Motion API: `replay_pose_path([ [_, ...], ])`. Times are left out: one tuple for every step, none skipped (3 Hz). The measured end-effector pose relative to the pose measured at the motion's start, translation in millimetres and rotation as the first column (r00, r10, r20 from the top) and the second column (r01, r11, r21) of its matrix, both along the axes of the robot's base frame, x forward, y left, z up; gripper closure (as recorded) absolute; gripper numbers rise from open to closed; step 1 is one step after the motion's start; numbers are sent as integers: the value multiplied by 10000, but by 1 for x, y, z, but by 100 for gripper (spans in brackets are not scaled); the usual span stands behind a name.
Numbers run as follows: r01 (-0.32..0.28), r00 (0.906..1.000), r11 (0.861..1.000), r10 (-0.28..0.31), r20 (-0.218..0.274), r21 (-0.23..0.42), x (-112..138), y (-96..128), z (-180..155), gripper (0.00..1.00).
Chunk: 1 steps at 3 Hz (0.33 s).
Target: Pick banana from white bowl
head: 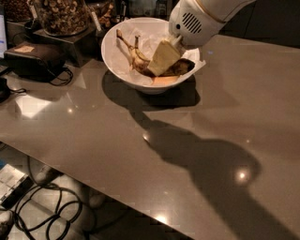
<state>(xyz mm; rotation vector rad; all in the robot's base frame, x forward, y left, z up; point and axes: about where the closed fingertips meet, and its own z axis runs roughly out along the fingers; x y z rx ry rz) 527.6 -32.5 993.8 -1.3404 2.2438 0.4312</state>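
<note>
The white bowl (pixel 114 58), lined with crumpled white paper, stands at the back middle of the grey table (pixel 93 136). A browned, overripe banana (pixel 137 58) lies inside it, its stem pointing to the back left. My gripper (pixel 162 59) reaches down from the upper right into the bowl. Its cream tip rests against the right part of the banana. The white wrist housing (pixel 194 23) hangs over the bowl's right rim and hides part of the inside.
A glass jar of nuts (pixel 61 14) stands on a dark stand at the back left. A black case with a cord (pixel 33 58) lies left of the bowl. The table's front edge runs diagonally, with cables on the floor (pixel 56 211) below it.
</note>
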Motion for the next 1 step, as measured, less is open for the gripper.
replay_pose_path([
  [0,10000,10000,0,0,0,0,0,0,100],
])
